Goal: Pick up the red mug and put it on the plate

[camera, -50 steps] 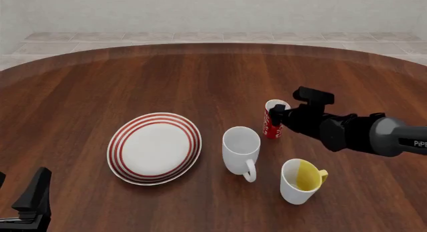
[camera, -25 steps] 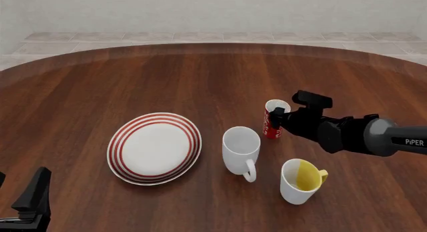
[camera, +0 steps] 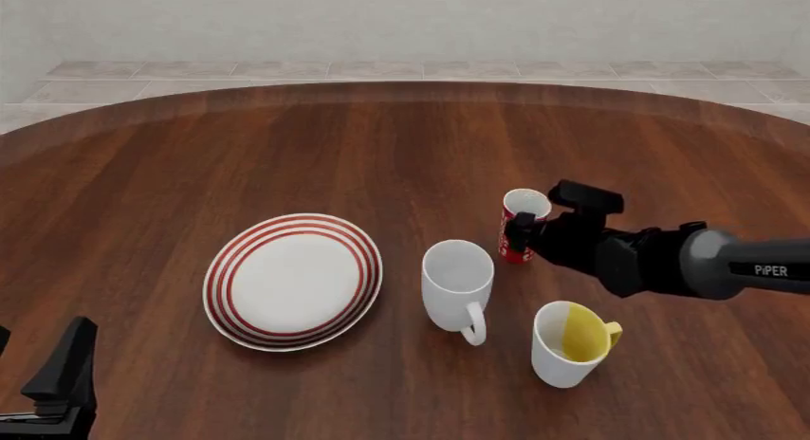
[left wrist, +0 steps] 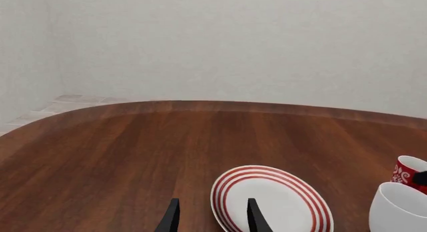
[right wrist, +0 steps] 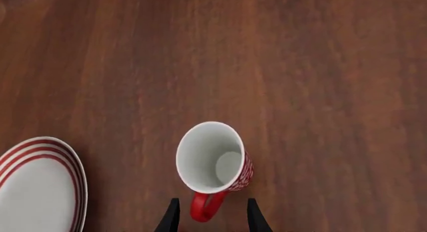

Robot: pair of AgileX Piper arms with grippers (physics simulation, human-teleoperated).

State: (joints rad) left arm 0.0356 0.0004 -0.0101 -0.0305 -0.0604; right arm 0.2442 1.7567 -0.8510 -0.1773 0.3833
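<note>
The red mug (camera: 515, 222) stands upright on the table, right of the plate (camera: 228, 269). My right gripper (camera: 524, 235) is low at the mug's right side. In the right wrist view the gripper (right wrist: 210, 218) is open with the mug's (right wrist: 212, 159) red handle between its fingertips, not touching them. The plate's edge (right wrist: 40, 192) shows off to one side there. My left gripper (camera: 60, 383) is open and empty at the table's near left corner. In the left wrist view that gripper (left wrist: 210, 219) points at the plate (left wrist: 267, 202), and the red mug (left wrist: 405, 172) shows at the edge.
A plain white handled mug (camera: 456, 284) stands between the plate and the red mug, close to the red mug. A white mug with yellow inside (camera: 570, 343) stands nearer, under my right arm. The white mug also shows in the left wrist view (left wrist: 400, 209).
My right arm has lowered and slid slightly left, bringing the gripper closer around the red mug's handle side. The mug, the plate and the left arm have not moved.
</note>
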